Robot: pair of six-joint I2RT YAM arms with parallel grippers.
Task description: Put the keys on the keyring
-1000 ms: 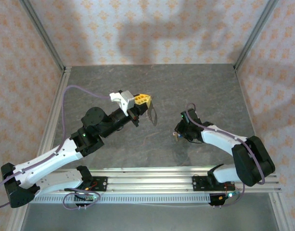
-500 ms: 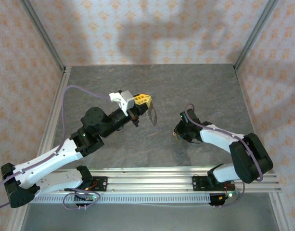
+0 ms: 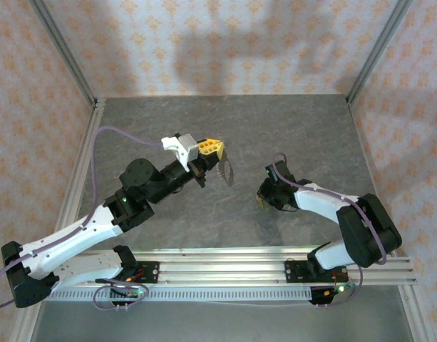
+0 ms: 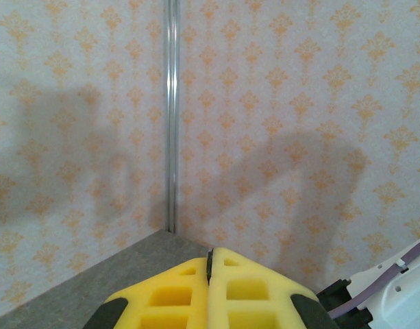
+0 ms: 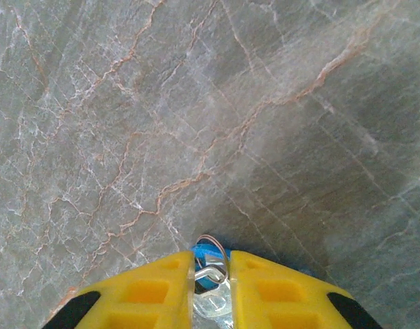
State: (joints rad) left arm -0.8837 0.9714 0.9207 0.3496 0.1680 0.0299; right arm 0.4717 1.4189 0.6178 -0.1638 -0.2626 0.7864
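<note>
The keyring (image 3: 226,169) hangs as a thin oval loop from my left gripper (image 3: 215,147), held up over the middle of the table. In the left wrist view the yellow fingers (image 4: 175,288) are pressed together, with the keyring's dark edge (image 4: 210,264) pinched in the seam. My right gripper (image 3: 261,201) is down at the table surface. Between its yellow fingers (image 5: 155,288) sits the key, showing a blue head (image 5: 207,251), a pale metal part (image 5: 212,302) and a small wire ring (image 5: 222,251); the fingers close on both sides of it.
The grey marbled tabletop (image 3: 296,135) is walled by patterned panels (image 3: 218,43) and aluminium posts (image 3: 65,50). A rail (image 3: 225,267) runs along the near edge by the arm bases. A purple cable (image 3: 118,130) loops off the left arm.
My right gripper has shifted very slightly at the table, still round the key. The left arm and the hanging keyring have stayed in place.
</note>
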